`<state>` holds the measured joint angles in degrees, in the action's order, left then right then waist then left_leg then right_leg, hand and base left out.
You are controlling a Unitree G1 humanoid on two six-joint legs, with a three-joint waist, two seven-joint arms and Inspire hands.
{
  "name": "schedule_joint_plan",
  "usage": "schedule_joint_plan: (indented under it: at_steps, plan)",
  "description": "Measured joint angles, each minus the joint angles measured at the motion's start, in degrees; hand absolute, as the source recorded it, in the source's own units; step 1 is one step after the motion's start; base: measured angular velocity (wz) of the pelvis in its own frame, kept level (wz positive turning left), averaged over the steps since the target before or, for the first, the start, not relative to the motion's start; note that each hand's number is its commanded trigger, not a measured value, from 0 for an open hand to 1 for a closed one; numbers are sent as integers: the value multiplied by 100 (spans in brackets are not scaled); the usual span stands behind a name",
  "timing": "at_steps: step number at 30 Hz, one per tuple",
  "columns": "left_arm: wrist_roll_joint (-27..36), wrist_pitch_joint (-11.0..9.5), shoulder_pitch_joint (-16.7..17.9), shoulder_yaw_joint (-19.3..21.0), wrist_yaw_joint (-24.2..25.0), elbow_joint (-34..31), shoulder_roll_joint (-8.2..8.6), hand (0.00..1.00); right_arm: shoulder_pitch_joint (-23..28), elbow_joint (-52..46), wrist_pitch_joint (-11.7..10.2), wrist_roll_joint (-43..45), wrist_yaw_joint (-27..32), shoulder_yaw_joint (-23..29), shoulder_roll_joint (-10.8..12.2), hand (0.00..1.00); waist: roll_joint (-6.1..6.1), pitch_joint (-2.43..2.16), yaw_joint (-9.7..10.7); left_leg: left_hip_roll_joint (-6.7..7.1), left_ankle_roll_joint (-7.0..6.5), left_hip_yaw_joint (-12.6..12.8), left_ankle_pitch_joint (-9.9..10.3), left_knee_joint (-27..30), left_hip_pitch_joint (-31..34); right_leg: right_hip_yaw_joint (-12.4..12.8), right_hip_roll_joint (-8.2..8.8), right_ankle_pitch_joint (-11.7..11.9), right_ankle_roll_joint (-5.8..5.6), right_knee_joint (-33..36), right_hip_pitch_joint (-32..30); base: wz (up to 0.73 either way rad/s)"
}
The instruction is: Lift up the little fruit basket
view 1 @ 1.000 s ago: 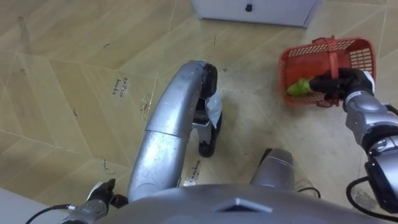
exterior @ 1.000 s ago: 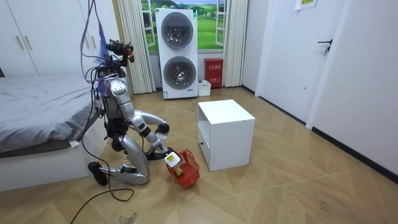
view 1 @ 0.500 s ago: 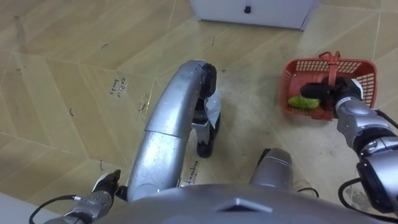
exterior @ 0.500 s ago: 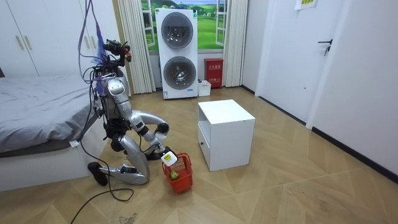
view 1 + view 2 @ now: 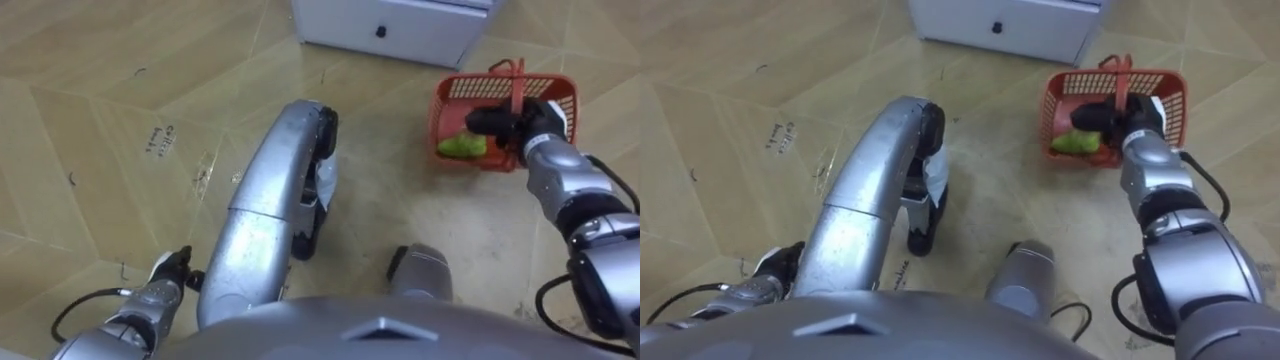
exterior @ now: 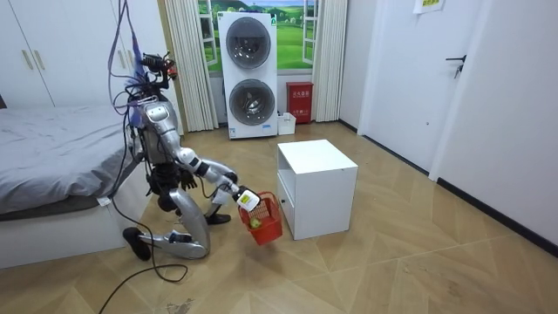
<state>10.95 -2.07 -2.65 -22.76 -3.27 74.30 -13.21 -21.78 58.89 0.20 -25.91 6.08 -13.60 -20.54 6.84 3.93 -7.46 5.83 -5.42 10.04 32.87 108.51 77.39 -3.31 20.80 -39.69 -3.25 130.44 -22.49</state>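
To lift cleanly, the right hand (image 5: 520, 125) should rise straight with a level wrist, so the green fruit (image 5: 461, 146) cannot roll out. Its fingers are curled round the handle (image 5: 517, 78) of the red fruit basket (image 5: 450, 95), which hangs at 1 o'clock before the white cabinet (image 5: 400, 25), with the fruit at the fingers' 9 o'clock. The left hand (image 5: 165, 285) sits at 7 o'clock.

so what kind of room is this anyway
Likely a home bedroom that doubles as a laundry corner: a bed with grey bedding, stacked washing machines against the far wall, and a white cabinet on the wood floor.
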Motion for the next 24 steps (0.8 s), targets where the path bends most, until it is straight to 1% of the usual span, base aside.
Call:
schedule_joint_plan:
  at_steps: [1, 2, 3, 4, 5, 6, 7, 8, 9, 11, 12, 13, 14, 15, 16, 17, 18, 19, 20, 21, 22, 23, 24]
  plan:
    - [0, 14, -44, 29, -2, 0, -1, 0, 0, -207, 0, 8, -3, 7, 3, 100, -9, -4, 23, 4, -34, -5, 65, 39, -50, 1, -16, 0, 0, -50, 70, -7]
    - [0, 18, -88, 130, -4, -4, 0, 0, 0, -443, 16, 81, -7, 23, 4, 100, -37, -15, 72, 10, -58, -28, 119, 76, -66, 15, -96, -14, 24, -118, 123, -4]
    - [-2, 18, -111, 197, -5, -2, 0, 0, 1, -562, 16, 135, -13, 25, 4, 100, -57, -20, 98, 18, -84, -43, 138, 95, -67, 5, -137, -38, 56, -163, 158, 0]
    - [-2, 18, -177, 307, -11, 17, -4, 0, 0, -764, 20, 168, -47, 99, 3, 100, -73, -28, 108, 10, -121, -52, 178, 108, -62, 21, -199, -62, 54, -240, 165, 0]
    - [2, 18, -252, 381, -10, 34, -12, 0, -11, -927, 21, 194, -55, 136, 3, 100, -98, -33, 100, -28, -176, -59, 206, 103, -59, 39, -279, -103, 44, -348, 166, -7]
    - [2, 18, -285, 401, -9, 43, -22, 0, -19, -990, 21, 226, -55, 135, 4, 100, -105, -35, 96, -35, -189, -66, 213, 86, -62, 73, -341, -123, 24, -418, 162, -6]
    - [2, 18, -331, 432, -6, 42, -35, 0, -45, -1075, 21, 392, -83, 127, 4, 100, -113, -39, 99, -40, -221, -66, 229, -2, -93, 142, -443, -171, -23, -601, 145, -10]
    - [1, 19, -352, 482, -7, 39, -34, 0, -68, -1139, 31, 512, -89, 127, 4, 100, -128, -49, 89, -46, -237, -65, 236, -160, -154, 190, -509, -207, -17, -845, 112, -14]
    - [1, 19, -345, 507, -12, 33, -34, 0, -68, -1210, 48, 586, -85, 128, 4, 100, -134, -52, 75, -58, -240, -65, 237, -260, -191, 214, -508, -210, -15, -983, 81, -29]
    - [-14, 36, -214, 740, -49, 0, -30, 0, -62, -1620, 89, 736, -93, 125, 44, 100, -146, -66, 74, -145, -254, -60, 229, -763, -469, 267, -521, -221, -39, -1716, 37, -39]
    - [-50, 51, -166, 760, -49, 3, -30, 0, -64, -1736, 116, 785, -98, 126, 43, 100, -149, -73, 69, -176, -262, -58, 223, -919, -566, 292, -536, -221, -39, -1955, 48, -48]
    - [-64, 82, -23, 870, -49, -25, -30, 0, -65, -1961, 119, 855, -112, 126, 43, 100, -160, -101, 53, -245, -259, -56, 216, -1243, -784, 330, -580, -218, -43, -2474, 102, -48]
    - [-138, 124, 113, 976, -51, -58, -38, 0, -61, -2166, 120, 849, -125, 127, 44, 100, -155, -110, 87, -243, -265, -49, 181, -1603, -1054, 326, -587, -210, -53, -3078, 279, -43]
    - [-186, 137, 135, 1002, -51, -80, -41, 0, -60, -2258, 120, 858, -127, 128, 42, 100, -155, -119, 104, -241, -269, -40, 169, -1772, -1184, 320, -585, -190, -68, -3346, 369, -32]
    - [-240, 180, 254, 1094, -47, -116, -38, 0, -49, -2498, 120, 860, -126, 149, 44, 100, -151, -136, 120, -241, -279, -4, 146, -2124, -1473, 318, -586, -59, -125, -3888, 536, -31]
    - [-274, 210, 361, 1220, -55, -114, -17, 0, 32, -2786, 120, 842, -142, 149, 42, 100, -123, -162, 122, -238, -324, 84, 106, -2503, -1803, 345, -588, 191, -156, -4376, 703, -31]
    - [-274, 228, 399, 1271, -67, -116, -1, 0, 80, -2924, 118, 837, -145, 149, 43, 100, -127, -168, 129, -219, -330, 106, 91, -2701, -1988, 355, -595, 380, -161, -4595, 794, -27]
    - [-318, 280, 426, 1384, -102, -149, 8, 0, 177, -3133, 116, 827, -178, 149, 64, 100, -122, -186, 148, -190, -345, 136, 47, -3110, -2389, 371, -592, 883, -163, -4995, 955, -28]
    - [-336, 336, 508, 1480, -155, -169, -2, 0, 327, -3309, 120, 827, -206, 150, 83, 100, -109, -227, 124, -186, -344, 140, -6, -3555, -2776, 360, -595, 1562, -163, -5315, 1039, -29]
    - [-386, 352, 539, 1531, -171, -219, -11, 0, 436, -3420, 126, 829, -224, 149, 86, 100, -104, -229, 102, -188, -337, 139, -38, -3793, -2998, 359, -596, 1976, -163, -5449, 1064, -33]
    - [-428, 366, 621, 1582, -243, -371, -30, 0, 600, -3525, 128, 851, -282, 149, 121, 100, -106, -232, 100, -199, -312, 75, -151, -4300, -3415, 312, -598, 2535, -164, -5620, 1054, -41]
    - [-436, 360, 623, 1588, -313, -384, -49, 0, 657, -3530, 159, 874, -323, 148, 165, 100, -116, -234, 60, -222, -264, 5, -302, -4788, -3808, 251, -598, 2376, -196, -5670, 879, -42]
    - [-438, 345, 625, 1587, -354, -385, -51, 0, 676, -3556, 187, 919, -324, 149, 186, 100, -118, -237, 65, -239, -243, -13, -385, -5043, -4002, 198, -601, 2210, -193, -5681, 764, -42]
